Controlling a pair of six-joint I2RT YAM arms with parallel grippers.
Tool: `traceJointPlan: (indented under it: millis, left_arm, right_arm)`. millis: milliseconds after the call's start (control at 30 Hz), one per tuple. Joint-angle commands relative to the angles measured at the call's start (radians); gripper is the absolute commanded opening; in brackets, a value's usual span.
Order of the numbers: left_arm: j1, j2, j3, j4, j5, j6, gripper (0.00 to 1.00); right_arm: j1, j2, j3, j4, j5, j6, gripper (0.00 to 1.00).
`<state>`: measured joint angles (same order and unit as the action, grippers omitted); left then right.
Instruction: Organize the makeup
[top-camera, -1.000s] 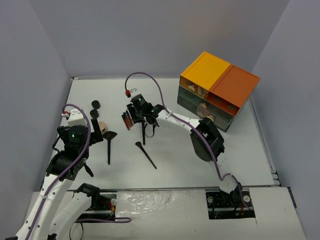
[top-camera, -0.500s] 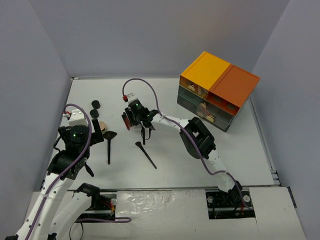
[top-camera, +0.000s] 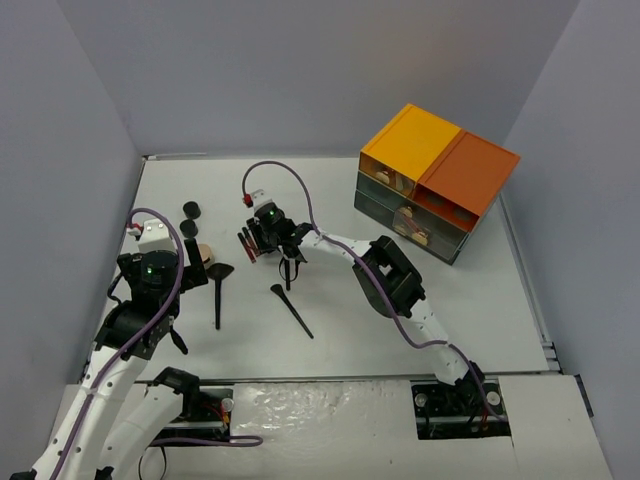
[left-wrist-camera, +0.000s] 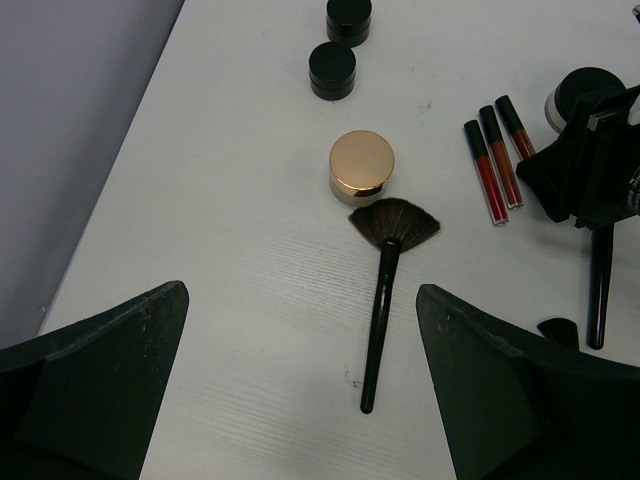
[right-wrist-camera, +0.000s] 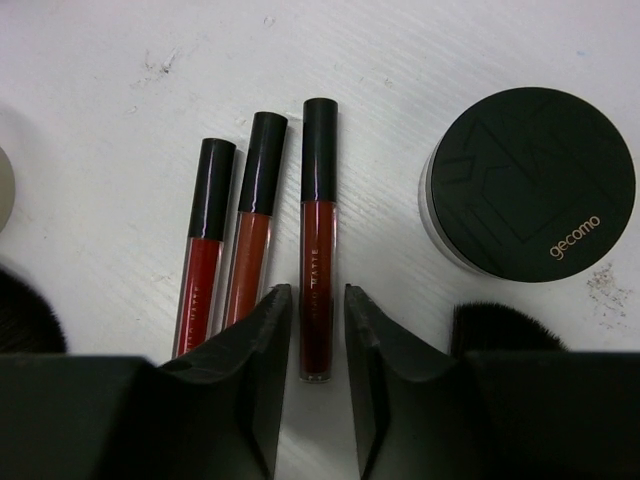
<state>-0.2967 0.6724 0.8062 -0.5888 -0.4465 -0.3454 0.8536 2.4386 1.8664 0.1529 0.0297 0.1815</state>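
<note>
Three thin sticks (right-wrist-camera: 250, 230) lie side by side on the white table (top-camera: 400, 310), with a round black-lidded jar (right-wrist-camera: 530, 195) to their right. My right gripper (right-wrist-camera: 318, 292) hangs low over them. Its fingers straddle the lower end of the dark red stick (right-wrist-camera: 318, 200), with a narrow gap on each side. My left gripper (left-wrist-camera: 300, 400) stands wide open over the handle end of a black fan brush (left-wrist-camera: 385, 270). Beyond the brush are a tan compact (left-wrist-camera: 361, 165) and two black jars (left-wrist-camera: 332, 68). Two more black brushes (top-camera: 292, 310) lie near the right gripper (top-camera: 258, 240).
An orange-topped dark drawer box (top-camera: 435, 180) stands at the back right. The right arm (top-camera: 390, 275) stretches across the middle of the table. Grey walls close in the left, back and right sides.
The right gripper has shifted a little left and lower over the sticks, and its elbow has swung left. The left arm has not moved.
</note>
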Motion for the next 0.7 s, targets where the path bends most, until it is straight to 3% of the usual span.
traceJointPlan:
  millis: [0,100,200,467,667]
  left_arm:
    - [0.007,0.010,0.017,0.046,-0.007,-0.010,0.97]
    - [0.008,0.009,0.017,0.046,-0.009,-0.009,0.97]
    - [0.007,0.006,0.017,0.047,-0.010,-0.010,0.97]
    - [0.007,0.003,0.017,0.049,-0.001,-0.007,0.97]
    - [0.007,0.003,0.017,0.052,0.004,-0.005,0.97]
  right_arm:
    - [0.010,-0.031,-0.022,0.038,0.043,-0.024,0.19]
    - [0.009,-0.078,-0.029,0.037,0.040,-0.051,0.05]
    - [0.010,-0.155,-0.029,0.037,0.017,-0.080,0.00]
    - [0.009,-0.483,-0.085,-0.023,-0.016,-0.156,0.00]
    - [-0.064,-0.836,-0.303,-0.149,0.032,-0.260,0.00]
